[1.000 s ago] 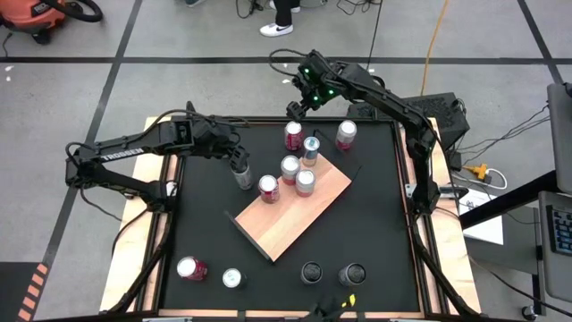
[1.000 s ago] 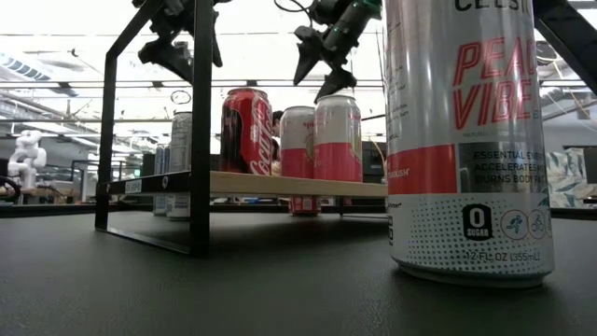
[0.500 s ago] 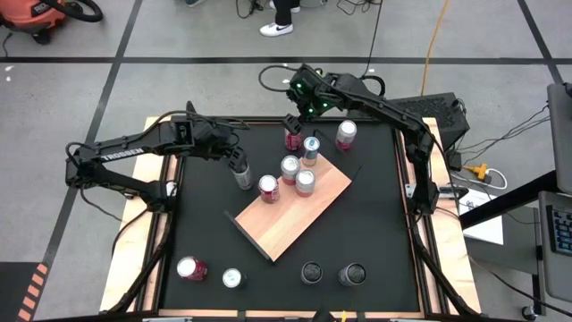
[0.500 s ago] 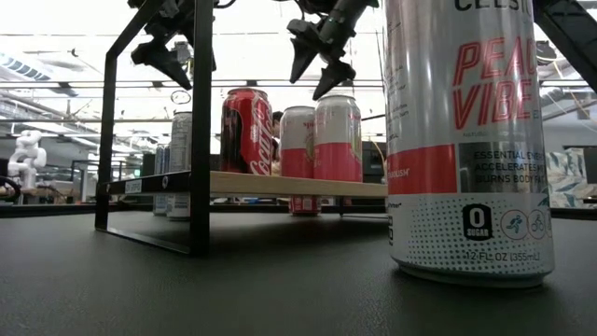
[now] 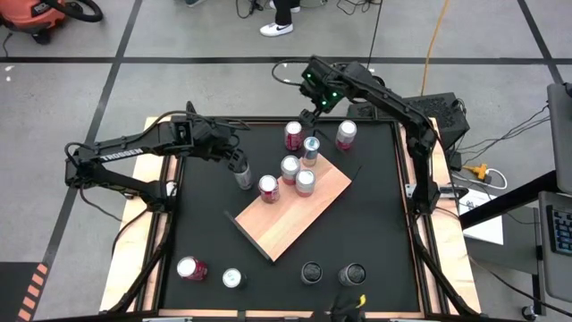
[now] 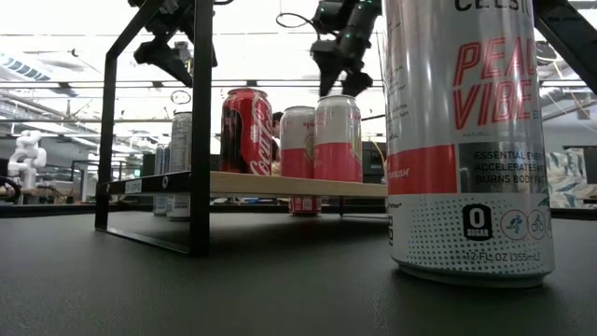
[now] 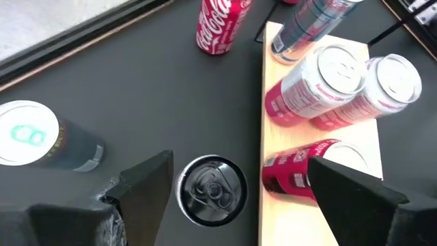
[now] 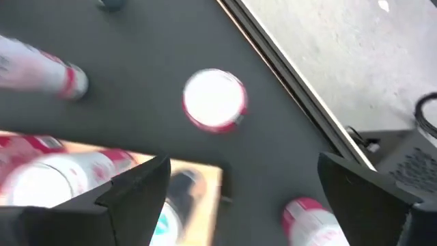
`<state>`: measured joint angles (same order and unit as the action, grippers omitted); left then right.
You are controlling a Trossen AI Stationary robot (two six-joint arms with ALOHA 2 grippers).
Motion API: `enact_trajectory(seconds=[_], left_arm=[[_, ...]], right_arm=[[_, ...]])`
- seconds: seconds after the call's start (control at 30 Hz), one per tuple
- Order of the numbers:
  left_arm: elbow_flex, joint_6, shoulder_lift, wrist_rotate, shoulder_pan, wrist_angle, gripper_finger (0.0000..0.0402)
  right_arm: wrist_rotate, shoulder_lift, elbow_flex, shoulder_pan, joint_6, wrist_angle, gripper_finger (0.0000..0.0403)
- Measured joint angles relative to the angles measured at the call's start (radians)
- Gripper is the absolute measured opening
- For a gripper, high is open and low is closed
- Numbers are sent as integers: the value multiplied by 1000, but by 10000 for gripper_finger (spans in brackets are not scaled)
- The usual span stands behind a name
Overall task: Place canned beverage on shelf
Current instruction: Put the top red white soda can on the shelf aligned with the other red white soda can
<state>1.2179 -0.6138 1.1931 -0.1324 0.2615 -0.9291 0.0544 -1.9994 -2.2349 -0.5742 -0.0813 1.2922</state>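
Two open grippers are hovering empty, your left gripper [image 5: 239, 167] over the dark can [image 5: 244, 178] beside the shelf [image 5: 295, 210], so descending off-centre is risking toppling it into neighbouring cans, your right gripper [image 5: 310, 114] waiting.

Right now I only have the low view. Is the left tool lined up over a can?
Observer: Yes. The left tool is open above a dark-topped can that stands on the table, just off the shelf.
Operator: And the right tool?
Observer: The right tool is open near the table's far edge, with a red-rimmed can ahead of it, off the shelf.
Operator: Any spares?
Observer: Four cans stand along the near edge.
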Motion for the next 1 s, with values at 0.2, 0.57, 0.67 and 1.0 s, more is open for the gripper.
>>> enact_trajectory(seconds=[0.2,0.57,0.67,1.0], left_arm=[[0,-1,-35,110,-10,-3,338],[1,3,-82,93,-26,-40,338],[1,0,-75,92,-26,-16,338],[1,-29,-68,89,-34,0,338]], right_arm=[[2,33,1,-46,56,40,350],[27,54,1,-34,-33,-13,350],[35,54,1,-10,-78,-79,350],[28,18,1,-28,-82,-44,350]])
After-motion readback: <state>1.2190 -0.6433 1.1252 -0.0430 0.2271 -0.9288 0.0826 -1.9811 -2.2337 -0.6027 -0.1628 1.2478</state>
